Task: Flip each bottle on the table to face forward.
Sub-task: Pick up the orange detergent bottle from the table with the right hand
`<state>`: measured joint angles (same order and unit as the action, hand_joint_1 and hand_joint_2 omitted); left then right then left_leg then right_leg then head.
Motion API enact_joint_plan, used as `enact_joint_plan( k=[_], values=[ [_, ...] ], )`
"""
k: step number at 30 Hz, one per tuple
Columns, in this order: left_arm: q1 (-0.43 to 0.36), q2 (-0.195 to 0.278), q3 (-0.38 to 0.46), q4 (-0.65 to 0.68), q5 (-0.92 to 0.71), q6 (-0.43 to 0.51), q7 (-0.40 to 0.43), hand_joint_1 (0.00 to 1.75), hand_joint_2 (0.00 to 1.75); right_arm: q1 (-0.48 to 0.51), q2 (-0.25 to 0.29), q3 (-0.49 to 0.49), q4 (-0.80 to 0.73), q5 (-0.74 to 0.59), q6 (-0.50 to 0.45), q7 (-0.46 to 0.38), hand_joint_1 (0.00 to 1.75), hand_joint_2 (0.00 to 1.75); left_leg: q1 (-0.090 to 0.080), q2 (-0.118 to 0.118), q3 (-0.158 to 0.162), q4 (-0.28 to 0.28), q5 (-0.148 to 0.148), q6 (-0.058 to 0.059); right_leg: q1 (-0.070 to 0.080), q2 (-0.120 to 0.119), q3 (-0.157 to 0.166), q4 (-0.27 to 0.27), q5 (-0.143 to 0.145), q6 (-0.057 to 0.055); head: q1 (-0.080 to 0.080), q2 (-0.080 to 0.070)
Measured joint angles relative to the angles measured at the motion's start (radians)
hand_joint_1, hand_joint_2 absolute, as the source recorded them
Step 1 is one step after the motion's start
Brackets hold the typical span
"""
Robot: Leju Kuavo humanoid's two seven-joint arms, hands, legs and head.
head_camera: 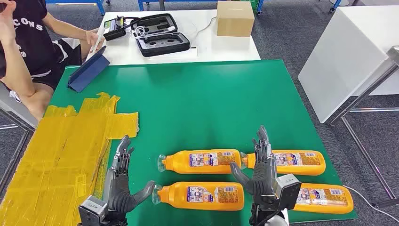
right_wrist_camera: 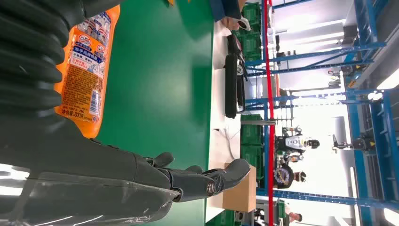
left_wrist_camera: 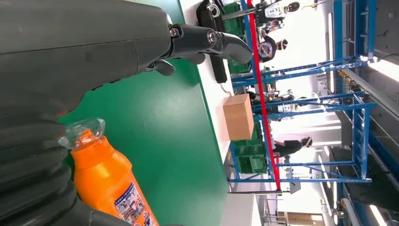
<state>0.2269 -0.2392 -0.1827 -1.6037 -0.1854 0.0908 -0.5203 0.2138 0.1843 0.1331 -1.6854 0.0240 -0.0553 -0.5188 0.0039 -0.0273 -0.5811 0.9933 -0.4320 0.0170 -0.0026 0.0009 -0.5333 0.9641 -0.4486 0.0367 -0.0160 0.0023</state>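
Several orange bottles lie on their sides on the green table [head_camera: 202,99], labels up. One bottle [head_camera: 200,161] lies in the middle, another [head_camera: 202,195] nearer the front edge, a third [head_camera: 296,162] to the right, and a fourth [head_camera: 324,197] at the front right. My left hand [head_camera: 120,181] hovers open just left of the front bottle's cap, fingers spread; the left wrist view shows that bottle [left_wrist_camera: 110,183] beside the thumb. My right hand [head_camera: 261,172] is open between the bottles, over the right bottle's neck. The right wrist view shows a labelled bottle [right_wrist_camera: 84,70] behind the hand.
Yellow tape [head_camera: 61,150] covers the table's left part. A person [head_camera: 33,42] sits at the far left by a blue tablet case [head_camera: 87,70]. A white table behind holds a black case [head_camera: 160,35] and a cardboard box [head_camera: 234,19]. A white table [head_camera: 348,56] stands right.
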Motion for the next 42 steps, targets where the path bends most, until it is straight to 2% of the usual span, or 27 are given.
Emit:
enact_joint_plan(
  k=[4, 7, 13, 18, 20, 28, 42],
  values=[
    [0.0, 0.0, 0.001, 0.0, 0.002, 0.0, 0.0, 0.0, 1.75, 0.0, 0.0, -0.002, 0.0, 0.016, -0.002, 0.001, 0.0, 1.75, 0.0, 0.0, 0.0, 0.0, 0.0, 0.0, 0.0, 0.0, 0.0, 0.0, 0.0, 0.0, 0.0, 0.0],
    [-0.001, -0.002, 0.004, 0.0, 0.006, -0.005, 0.002, 0.0, 1.75, -0.002, -0.002, 0.001, 0.0, 0.102, -0.039, 0.007, 0.0, 1.75, 0.0, 0.0, 0.0, 0.0, 0.0, 0.0, 0.0, 0.0, 0.0, 0.0, 0.0, 0.0, 0.0, 0.0],
    [-0.021, -0.002, 0.019, 0.0, 0.031, -0.022, 0.025, 0.0, 1.75, -0.053, -0.036, 0.065, 0.006, 0.508, -0.162, 0.107, 0.0, 1.75, 0.0, 0.0, 0.0, 0.0, 0.0, 0.0, 0.0, 0.0, 0.001, 0.0, 0.0, 0.0, 0.0, 0.0],
    [-0.058, -0.004, 0.043, 0.0, 0.053, -0.056, 0.064, 0.0, 1.75, -0.173, -0.097, 0.199, 0.07, 0.965, -0.195, 0.321, 0.0, 1.75, 0.0, 0.001, 0.001, 0.0, 0.001, 0.0, 0.0, 0.0, 0.001, 0.0, 0.0, 0.0, 0.0, 0.0],
    [-0.072, -0.008, 0.051, 0.0, 0.054, -0.066, 0.074, 0.0, 1.75, -0.224, -0.116, 0.259, 0.116, 1.047, -0.205, 0.364, 0.0, 1.75, 0.0, 0.0, 0.001, 0.0, 0.001, 0.0, 0.0, 0.0, 0.002, 0.0, 0.0, 0.0, 0.0, 0.0],
    [-0.106, -0.018, 0.062, 0.011, 0.055, -0.08, 0.082, 0.0, 1.75, -0.374, -0.154, 0.387, 0.27, 1.115, -0.21, 0.424, 0.0, 1.75, 0.0, 0.0, 0.001, 0.0, 0.001, 0.0, 0.0, 0.0, 0.001, 0.0, 0.0, 0.0, 0.0, 0.0],
    [-0.135, -0.019, 0.074, 0.042, 0.066, -0.093, 0.088, 0.0, 1.75, -0.506, -0.176, 0.475, 0.471, 1.134, -0.149, 0.453, 0.0, 1.75, 0.0, 0.0, 0.0, 0.0, 0.001, 0.0, 0.0, 0.0, 0.001, 0.0, 0.0, 0.0, 0.0, 0.0]
  ],
)
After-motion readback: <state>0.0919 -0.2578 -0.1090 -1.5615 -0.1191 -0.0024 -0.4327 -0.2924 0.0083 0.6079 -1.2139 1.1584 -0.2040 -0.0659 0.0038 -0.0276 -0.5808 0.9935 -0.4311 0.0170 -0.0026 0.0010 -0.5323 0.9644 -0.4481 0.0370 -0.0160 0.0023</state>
